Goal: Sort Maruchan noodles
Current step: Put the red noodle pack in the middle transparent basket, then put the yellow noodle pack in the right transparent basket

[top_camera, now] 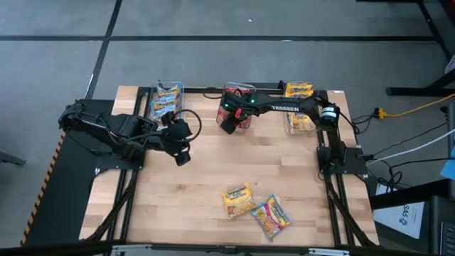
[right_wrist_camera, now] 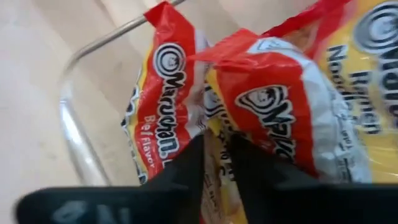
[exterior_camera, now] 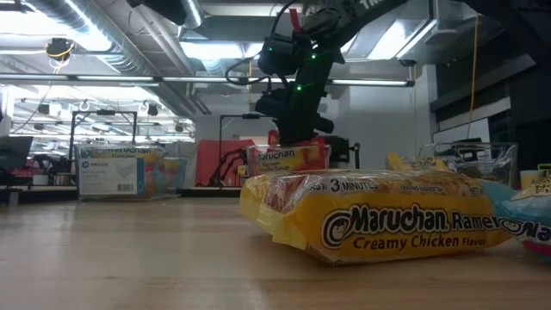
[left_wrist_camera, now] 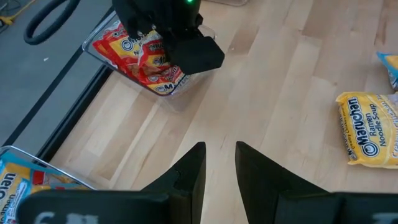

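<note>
Three clear bins stand along the far edge: blue packets in the left one [top_camera: 166,99], red ones in the middle one [top_camera: 240,107], yellow ones in the right one [top_camera: 299,107]. My right gripper [right_wrist_camera: 217,140] reaches down into the middle bin [right_wrist_camera: 71,124], fingers slightly apart above a tilted red packet [right_wrist_camera: 273,118] that leans on the other red packets [right_wrist_camera: 161,118]. My left gripper [left_wrist_camera: 221,149] hangs open above bare table at the left [top_camera: 183,156], with nothing in it. A yellow packet [top_camera: 238,200] and a bluish one [top_camera: 271,217] lie flat near the front edge. My right gripper comes from above, slanting down into the middle bin, and a red packet's crinkled edge [right_wrist_camera: 219,163] shows in the narrow gap between its fingers. Whether the fingers touch that edge, I cannot tell.
The bare wooden table [top_camera: 178,206] stretches between the bins and the two loose packets. My right arm [top_camera: 284,101] lies across the far edge above the right bin. In the low view the yellow packet [exterior_camera: 379,215] fills the foreground.
</note>
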Robot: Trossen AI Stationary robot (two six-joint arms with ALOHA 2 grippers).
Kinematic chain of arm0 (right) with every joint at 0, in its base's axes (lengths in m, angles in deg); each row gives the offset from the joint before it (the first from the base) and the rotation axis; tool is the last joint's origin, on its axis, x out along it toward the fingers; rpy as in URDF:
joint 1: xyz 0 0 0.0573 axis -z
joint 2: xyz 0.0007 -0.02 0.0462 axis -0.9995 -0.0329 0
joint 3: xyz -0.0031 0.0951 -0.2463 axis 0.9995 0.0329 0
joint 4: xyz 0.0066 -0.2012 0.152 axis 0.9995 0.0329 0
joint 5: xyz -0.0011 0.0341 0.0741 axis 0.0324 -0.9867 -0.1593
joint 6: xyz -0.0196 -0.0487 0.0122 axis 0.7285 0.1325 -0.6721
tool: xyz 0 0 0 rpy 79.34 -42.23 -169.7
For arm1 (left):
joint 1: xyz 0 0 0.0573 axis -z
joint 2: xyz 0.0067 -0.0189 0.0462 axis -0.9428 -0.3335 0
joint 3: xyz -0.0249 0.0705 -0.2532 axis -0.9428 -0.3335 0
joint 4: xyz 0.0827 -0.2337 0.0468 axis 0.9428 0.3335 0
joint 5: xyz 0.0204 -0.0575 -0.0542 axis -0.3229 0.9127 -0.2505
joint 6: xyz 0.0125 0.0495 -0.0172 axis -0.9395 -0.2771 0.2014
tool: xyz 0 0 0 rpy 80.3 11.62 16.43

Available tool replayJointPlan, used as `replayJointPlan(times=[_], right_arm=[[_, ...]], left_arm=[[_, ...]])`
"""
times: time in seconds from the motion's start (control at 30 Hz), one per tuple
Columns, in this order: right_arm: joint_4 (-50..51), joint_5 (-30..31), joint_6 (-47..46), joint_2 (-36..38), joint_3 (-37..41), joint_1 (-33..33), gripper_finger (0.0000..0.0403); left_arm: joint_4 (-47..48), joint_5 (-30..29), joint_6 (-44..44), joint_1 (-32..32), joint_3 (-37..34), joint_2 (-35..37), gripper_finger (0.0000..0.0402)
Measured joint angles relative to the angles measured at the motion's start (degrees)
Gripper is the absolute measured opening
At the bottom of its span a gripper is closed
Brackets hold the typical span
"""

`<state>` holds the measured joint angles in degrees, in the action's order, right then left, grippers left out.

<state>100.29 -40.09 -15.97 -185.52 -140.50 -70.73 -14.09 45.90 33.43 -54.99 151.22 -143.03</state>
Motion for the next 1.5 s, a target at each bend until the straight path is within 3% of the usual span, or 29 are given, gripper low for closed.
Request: replayJointPlan(times=[0.2,0.43,0.5,0.67,0.73,0.93,1.03,1.23,1.37,1.5], right_arm=[[-1.0,-7.4,-0.3,0.1,-3.4,-0.1,0.0154],[6.3,-6.5,-1.9,0.2,-13.4,-0.1,0.0162],[12.8,-8.8,-3.6,0.2,-17.3,0.0,0.0156],[36.6,-26.7,-3.3,0.3,-24.9,-1.5,0.0140],[46.9,-29.9,0.6,0.4,-26.6,-3.4,0.0135],[42.5,-29.2,0.9,5.6,-22.1,-12.0,0.0123],[44.6,-22.8,-0.5,5.6,-19.7,-18.1,0.0122],[43.6,-15.3,-12.7,5.7,-13.6,-30.4,0.0122],[41.2,-13.4,-21.5,5.7,-9.6,-37.0,0.0122],[29.3,-11.4,-26.5,5.7,-4.9,-41.7,0.0122]], left_arm=[[0.0,0.0,0.0,0.0,0.0,0.0,0.0080],[0.0,-0.3,0.0,0.0,0.0,0.0,0.0080],[0.0,-0.3,0.0,0.0,0.0,0.0,0.0080],[0.0,-0.3,0.0,0.0,0.0,0.0,0.0080],[0.0,-0.3,0.0,0.0,0.0,0.0,0.0080],[-0.2,-0.3,0.1,0.0,-0.3,-0.2,0.0080],[-0.2,-0.2,0.1,0.0,-1.5,-0.3,0.0080],[-0.1,0.1,4.5,0.2,-5.1,-0.3,0.0080],[-0.5,0.9,5.9,0.2,-6.1,-0.3,0.0080],[-2.8,1.6,5.6,0.2,-6.2,-0.3,0.0080]])
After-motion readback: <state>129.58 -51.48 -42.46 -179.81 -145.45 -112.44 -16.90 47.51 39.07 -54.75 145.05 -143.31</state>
